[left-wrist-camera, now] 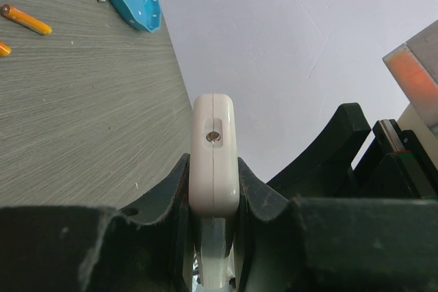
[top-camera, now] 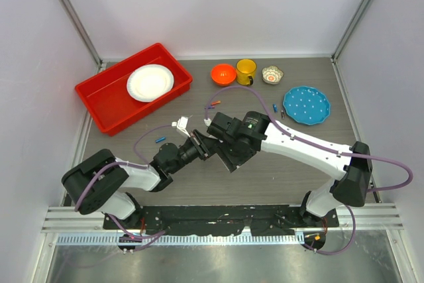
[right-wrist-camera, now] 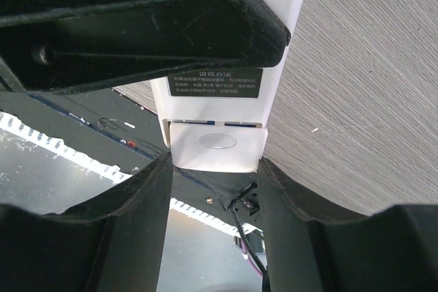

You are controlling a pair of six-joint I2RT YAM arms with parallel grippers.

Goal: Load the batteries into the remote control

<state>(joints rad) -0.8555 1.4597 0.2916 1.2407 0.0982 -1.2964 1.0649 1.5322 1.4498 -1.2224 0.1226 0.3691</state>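
Note:
Edge-on between the jaws of my left gripper [left-wrist-camera: 214, 166] stands the white remote control [left-wrist-camera: 214, 143], and the gripper is shut on it. In the right wrist view the remote's [right-wrist-camera: 226, 46] plain back shows a black label, with the battery cover [right-wrist-camera: 217, 144] at its end. My right gripper [right-wrist-camera: 215, 162] has a fingertip against each side of that cover. From above, both grippers meet mid-table, left [top-camera: 201, 142] and right [top-camera: 213, 126], hiding most of the remote. Loose batteries lie on the table: orange [left-wrist-camera: 25, 20], blue [top-camera: 159, 140], red-orange [top-camera: 213, 103].
A blue dotted plate [top-camera: 306, 105] lies at the right, with two more batteries [top-camera: 277, 111] beside it. At the back stand an orange bowl [top-camera: 223, 73], a yellow mug [top-camera: 246, 70] and a small patterned dish [top-camera: 272, 74]. A red tray [top-camera: 106, 101] holds a white plate. A small white piece [top-camera: 180, 123] is part of my left wrist.

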